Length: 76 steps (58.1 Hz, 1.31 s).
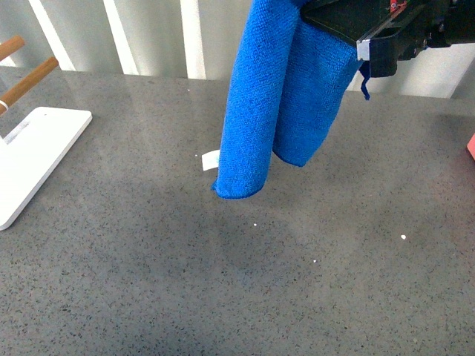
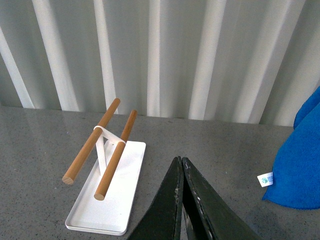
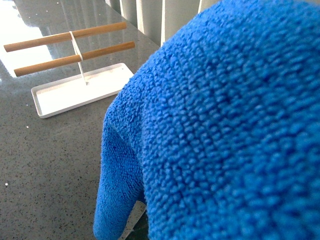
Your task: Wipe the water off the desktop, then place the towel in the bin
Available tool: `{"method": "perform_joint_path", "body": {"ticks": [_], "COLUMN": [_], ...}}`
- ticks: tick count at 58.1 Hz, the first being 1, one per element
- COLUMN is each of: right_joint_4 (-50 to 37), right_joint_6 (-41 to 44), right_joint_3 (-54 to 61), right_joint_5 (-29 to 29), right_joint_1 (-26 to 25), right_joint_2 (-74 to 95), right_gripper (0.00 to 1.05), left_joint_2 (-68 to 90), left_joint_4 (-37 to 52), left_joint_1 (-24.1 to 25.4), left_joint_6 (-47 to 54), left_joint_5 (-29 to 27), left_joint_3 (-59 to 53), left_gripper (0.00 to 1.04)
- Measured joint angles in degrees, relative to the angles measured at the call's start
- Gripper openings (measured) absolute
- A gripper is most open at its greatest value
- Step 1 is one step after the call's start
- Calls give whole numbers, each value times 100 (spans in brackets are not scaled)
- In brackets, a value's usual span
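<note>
The bright blue towel (image 1: 271, 96) hangs folded in two lobes from my right gripper (image 1: 326, 18), which is shut on its top at the upper right of the front view. Its longer lobe ends just above the speckled grey desktop (image 1: 223, 282), with the small white tag (image 1: 210, 159) at its edge. The towel (image 3: 225, 130) covers the middle and right of the right wrist view and hides the fingers. My left gripper (image 2: 179, 160) is shut on nothing, low over the desktop (image 2: 225, 150), with the towel (image 2: 297, 165) off to one side. I cannot make out water on the surface. The bin is out of view.
A white flat board (image 1: 33, 159) with two wooden rods (image 1: 28, 80) stands at the far left, seen also as the board (image 2: 107, 200) and the board (image 3: 75, 92). A pinkish object (image 1: 471, 147) shows at the right edge. A ribbed white wall backs the desktop.
</note>
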State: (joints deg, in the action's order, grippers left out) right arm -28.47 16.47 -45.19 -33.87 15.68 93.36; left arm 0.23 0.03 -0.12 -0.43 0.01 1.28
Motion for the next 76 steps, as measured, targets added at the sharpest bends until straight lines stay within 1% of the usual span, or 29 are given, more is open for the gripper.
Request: {"method": "perform_joint_path", "body": {"ticks": [5,10,12,13,14,16,17,19,21,23,26,28,31,32,33,36,38,41,42,43,47,50,57,60,63,68,70,73,76], "right_joint_4": [96,393,566,699,776,973,1080,1165,1351,1600,2118,2627,3182,3394,3495,3720,3768,3786,3783,3775,3748,3748,3799,3746,3560,3198,3174,3163,3191], "right_joint_6": [-2,9,31,63,87,195,273,337,457,538,540,511,505,505,516,566,579,627,625,621,608,595,450,385,302,52,-24,-293,-483], "right_joint_3": [0,0,17,39,55,127,197,278,369,413,365,177,-162,-332,-437,-732,-824,-1047,-1095,-1196,-1447,-1659,-2363,-2638,-2761,-2806,-2811,-2741,-2535], "right_joint_5": [85,249,354,413,437,492,546,603,649,693,813,986,1320,1508,1637,2020,2140,2417,2463,2514,2524,2588,2774,2769,2614,2153,2063,1843,1803], "right_joint_1": [-22,-52,-74,-96,-109,-162,-199,-240,-308,-393,-573,-726,-846,-868,-874,-833,-800,-699,-675,-625,-490,-358,72,278,452,776,863,1147,1329], "right_joint_2": [-2,-15,-15,-17,-20,-42,-57,-76,-103,-116,-109,-9,251,426,555,994,1150,1547,1624,1790,2157,2422,3082,3270,3342,3348,3324,3171,2909], "right_gripper": [3,3,3,3,3,3,3,3,3,3,3,3,3,3,3,3,3,3,3,3,3,3,3,3,3,3,3,3,3], "left_joint_2": [0,0,0,0,0,0,0,0,0,0,0,-2,0,0,-4,-4,-4,-4,-4,-4,-4,-4,-4,-4,-4,-4,-4,-4,-4], "left_joint_4": [0,0,0,0,0,0,0,0,0,0,0,0,0,0,0,0,0,0,0,0,0,0,0,0,0,0,0,0,0], "left_joint_1": [0,0,0,0,0,0,0,0,0,0,0,0,0,0,0,0,0,0,0,0,0,0,0,0,0,0,0,0,0], "left_joint_6": [0,0,-2,0,0,0,0,0,0,0,0,0,0,0,0,0,0,0,2,9,9,9,9,9,9,9,9,9,9], "left_joint_5": [0,0,0,-2,0,0,0,0,-2,0,0,0,0,0,0,0,0,0,0,0,0,0,0,0,-2,0,0,0,0], "left_joint_3": [0,0,0,0,0,0,0,0,0,0,0,0,0,0,0,0,0,0,0,0,0,0,0,0,0,0,0,0,0], "left_gripper": [3,3,6,10,11,16,21,24,29,34,45,55,65,68,74,86,88,97,99,100,97,98,98,98,98,98,98,98,98]}}
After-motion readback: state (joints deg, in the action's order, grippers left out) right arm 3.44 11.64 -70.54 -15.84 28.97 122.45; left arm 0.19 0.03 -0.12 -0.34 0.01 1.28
